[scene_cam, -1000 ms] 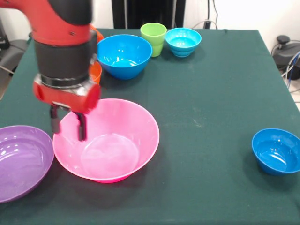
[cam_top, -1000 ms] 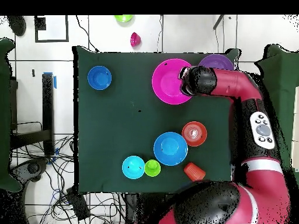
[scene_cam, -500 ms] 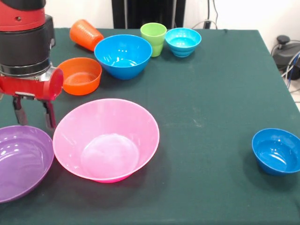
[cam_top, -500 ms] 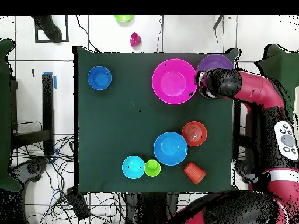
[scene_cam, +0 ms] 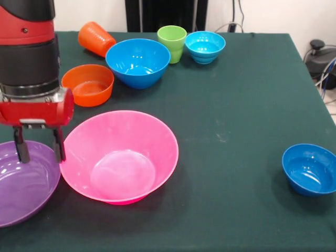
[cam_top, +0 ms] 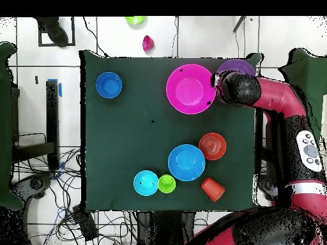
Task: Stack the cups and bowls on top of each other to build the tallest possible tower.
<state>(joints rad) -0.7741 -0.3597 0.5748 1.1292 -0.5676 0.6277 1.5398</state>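
Front view alone shows the fingers (scene_cam: 40, 151) spread open over the purple bowl (scene_cam: 21, 184).

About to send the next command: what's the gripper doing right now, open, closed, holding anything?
Gripper: open and empty, its fingers hanging over the rim of the purple bowl, beside the pink bowl.

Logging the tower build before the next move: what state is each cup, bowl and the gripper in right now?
gripper: open, empty, fingers over the purple bowl's rim
purple bowl: upright, empty
pink bowl: upright, empty
orange bowl: upright, empty
blue bowl: upright, empty
cyan bowl: upright, empty
dark blue bowl: upright, empty
green cup: upright
orange cup: on its side
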